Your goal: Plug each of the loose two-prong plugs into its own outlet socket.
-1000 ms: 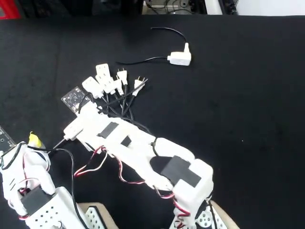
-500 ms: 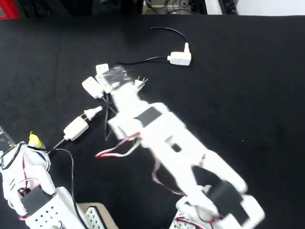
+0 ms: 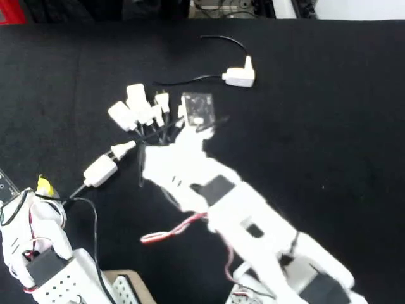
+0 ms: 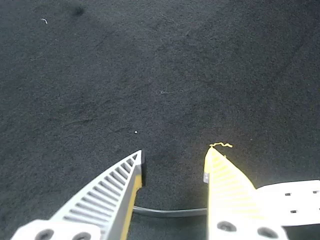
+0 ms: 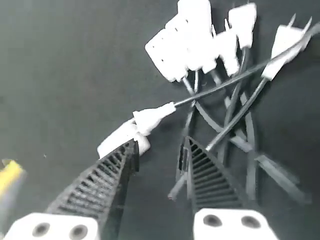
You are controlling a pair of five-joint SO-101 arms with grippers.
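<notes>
A bunch of white outlet sockets (image 3: 135, 105) (image 5: 192, 35) lies at the middle of the black table (image 3: 329, 114), black cables fanning toward me. Two loose two-prong plugs (image 3: 162, 100) (image 5: 243, 18) lie beside them, one (image 5: 283, 34) farther right. One plug sits joined to a socket (image 3: 104, 164) (image 5: 131, 131) on the left. A separate white socket (image 3: 239, 76) lies farther back. My right gripper (image 3: 145, 145) (image 5: 159, 145) hovers open over the cables, the joined pair by one fingertip. Near the front left corner, my left gripper (image 4: 172, 152) (image 3: 38, 190) is open over bare table.
A black cable (image 4: 170, 212) crosses under the left gripper's base. Red and white wires (image 3: 171, 231) hang from the right arm. A small patterned board (image 3: 197, 109) sits on the right arm's wrist. The table's right half is bare black cloth.
The right arm has swung to the right, off the joined plug and socket, which now lie uncovered. Its wrist now sits by the bunch of sockets. The left arm has stayed still.
</notes>
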